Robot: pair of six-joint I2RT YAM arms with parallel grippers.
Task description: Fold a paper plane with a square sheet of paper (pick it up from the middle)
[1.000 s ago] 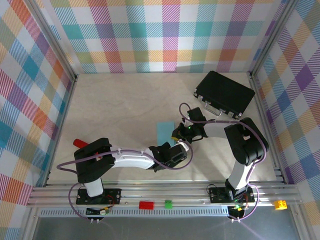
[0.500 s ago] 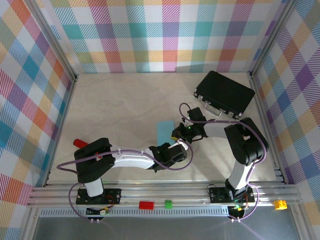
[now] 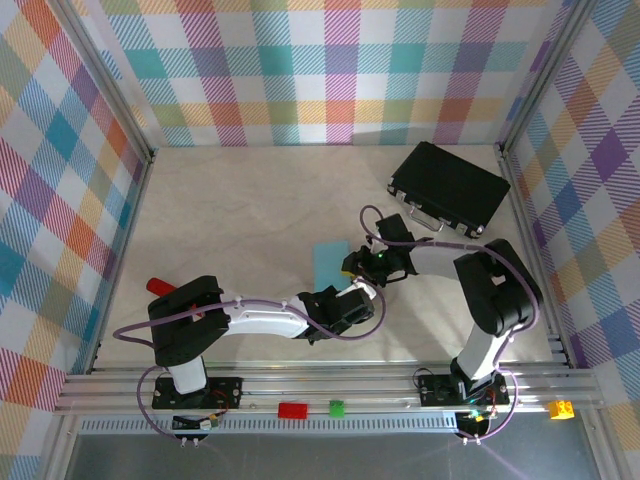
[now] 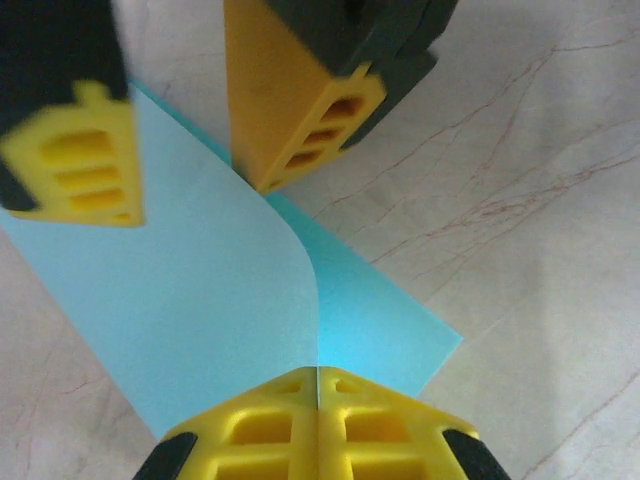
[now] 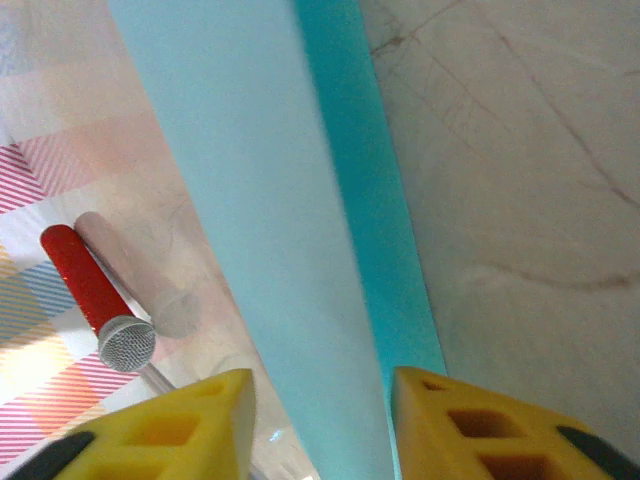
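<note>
Two grippers, apparently mid first fold; square sheet of paper (image 4: 220,300) near black case (image 3: 450,187).
Left gripper (image 4: 317,400) clamps edge; right gripper (image 5: 315,395) gapes round flap; next: flatten crease.

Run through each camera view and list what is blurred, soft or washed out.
Top external view: evenly lit and sharp. Left wrist view: one yellow fingertip of the right hand is smeared, while the light-blue square sheet of paper and marble table are crisp. Right wrist view: the paper's edges are soft, and the left background looks washed out.
</note>
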